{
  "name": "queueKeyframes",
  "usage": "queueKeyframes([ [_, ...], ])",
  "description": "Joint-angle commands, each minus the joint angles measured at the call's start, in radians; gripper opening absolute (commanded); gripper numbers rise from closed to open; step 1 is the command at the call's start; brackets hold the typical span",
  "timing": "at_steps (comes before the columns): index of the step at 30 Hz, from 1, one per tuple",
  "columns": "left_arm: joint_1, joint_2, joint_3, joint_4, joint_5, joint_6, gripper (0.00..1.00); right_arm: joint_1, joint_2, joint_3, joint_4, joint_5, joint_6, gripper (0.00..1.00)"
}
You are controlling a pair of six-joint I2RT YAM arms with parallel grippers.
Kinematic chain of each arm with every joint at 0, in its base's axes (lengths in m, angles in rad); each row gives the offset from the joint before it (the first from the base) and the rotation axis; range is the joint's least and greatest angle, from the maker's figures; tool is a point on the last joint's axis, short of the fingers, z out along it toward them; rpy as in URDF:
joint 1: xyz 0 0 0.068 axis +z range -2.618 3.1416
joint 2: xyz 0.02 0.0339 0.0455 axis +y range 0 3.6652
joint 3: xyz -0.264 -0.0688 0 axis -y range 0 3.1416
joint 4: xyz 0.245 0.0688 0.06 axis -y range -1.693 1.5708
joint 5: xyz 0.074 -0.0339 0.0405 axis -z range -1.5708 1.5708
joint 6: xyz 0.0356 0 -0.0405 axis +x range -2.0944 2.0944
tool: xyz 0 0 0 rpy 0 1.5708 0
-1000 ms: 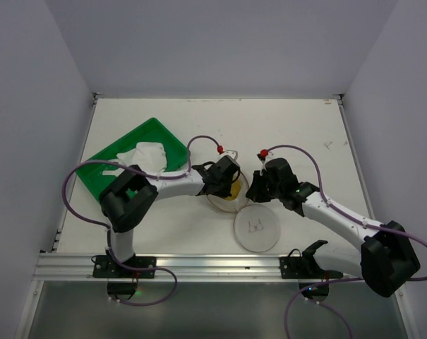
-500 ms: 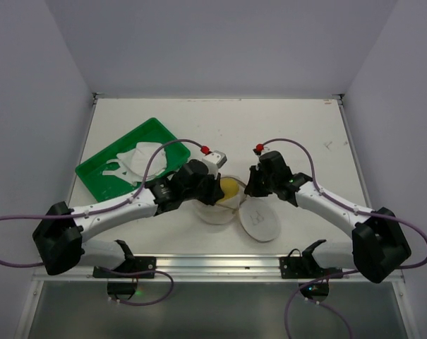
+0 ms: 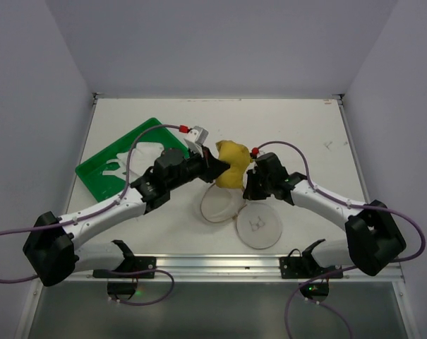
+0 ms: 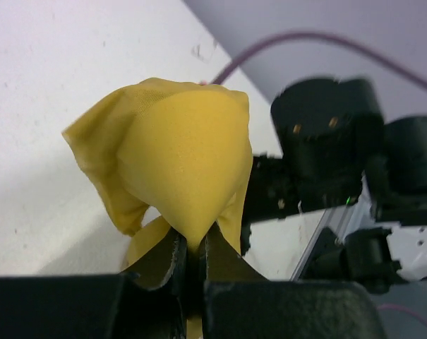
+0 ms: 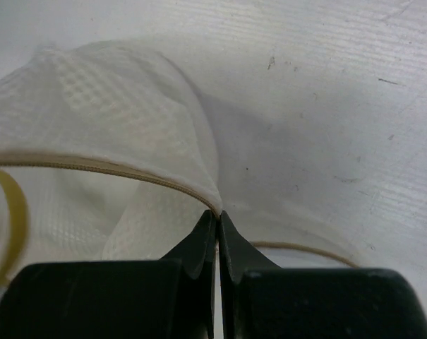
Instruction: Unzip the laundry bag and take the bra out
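The bra (image 4: 178, 169) was plain mustard yellow, a shade darker in its folds. The bag (image 5: 93, 106) was off-white, its mesh a fine grid of small squares, with a tan zip (image 5: 128, 178) along the rim. Its flat face (image 3: 262, 239) bore a small dark drawing (image 3: 255, 226). The tray (image 3: 100, 180) was bright green and held white cloth (image 3: 146, 150). The table (image 3: 291, 120) was cream with a few dark specks. The left arm (image 3: 107, 208) and right arm (image 3: 326, 205) were white with black joints. The left gripper (image 4: 192, 247) and right gripper (image 5: 217, 219) were black. The cables (image 3: 291, 147) were purple with red tips (image 3: 183, 129). The walls (image 3: 220, 42) were pale grey-lilac.
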Motion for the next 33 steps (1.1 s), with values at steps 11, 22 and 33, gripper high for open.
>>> queueKeyframes([
  [11, 0.136, -0.099, 0.209, -0.253, -0.54, -0.101, 0.0, 0.006, -0.029, -0.017, -0.056, 0.085, 0.003, 0.0],
  [22, 0.504, -0.249, 0.095, -0.648, -0.665, -0.191, 0.0, 0.005, -0.081, -0.008, -0.074, 0.118, 0.032, 0.0],
  [33, 0.901, -0.128, -0.091, -0.483, -0.398, -0.141, 0.0, 0.005, -0.089, -0.014, -0.04, 0.082, 0.011, 0.0],
])
